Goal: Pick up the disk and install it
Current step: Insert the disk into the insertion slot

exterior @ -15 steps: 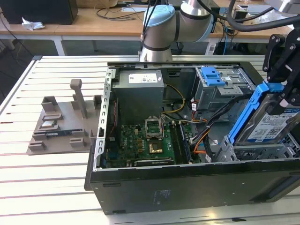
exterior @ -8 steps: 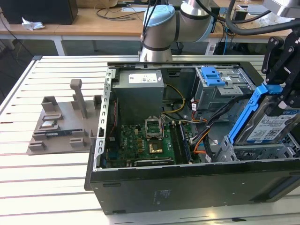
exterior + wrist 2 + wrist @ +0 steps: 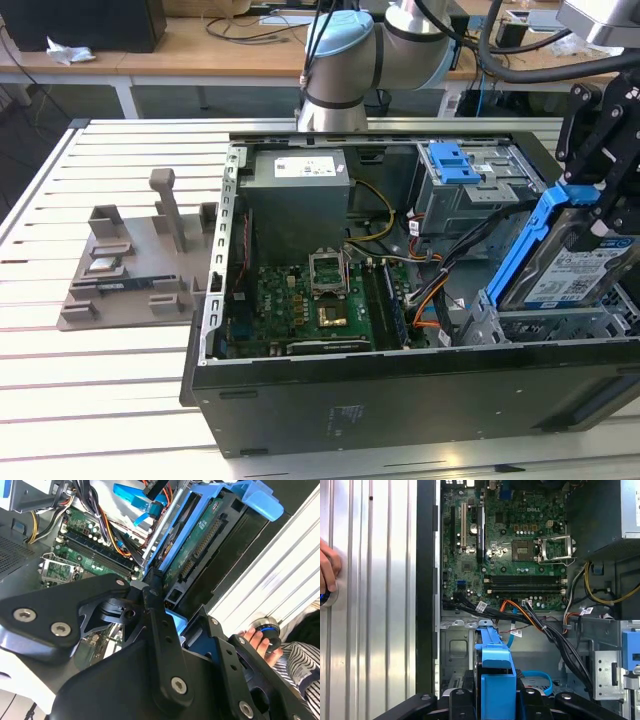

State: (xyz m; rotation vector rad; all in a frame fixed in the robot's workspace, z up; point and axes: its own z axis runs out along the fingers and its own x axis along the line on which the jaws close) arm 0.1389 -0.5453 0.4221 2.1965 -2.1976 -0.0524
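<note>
**Disk lifted, not yet seated**

Item 1: disk (image 3: 578,270), at 3 o'clock in the exterior view. It is tilted, with its lower edge at the mouth of the bay (image 3: 560,325) in the computer case (image 3: 400,400). The pincer (image 3: 580,192) is clamped on its upper blue rail.

Status: pick-up looks done. Insertion appears begun but unfinished, as the disk stands proud of the bay.

Surroundings:
- Cable bundle (image 3: 540,625), just beside the bay, a likely snag.
- Drive cage (image 3: 455,160), at 1 o'clock.
- Motherboard (image 3: 310,310), at 7 o'clock inside the case.
- Grey fixture (image 3: 130,260), at 9 o'clock on the tabletop (image 3: 100,400), well apart.
- 1 hand (image 3: 326,572), resting on the tabletop outside the case.
</note>
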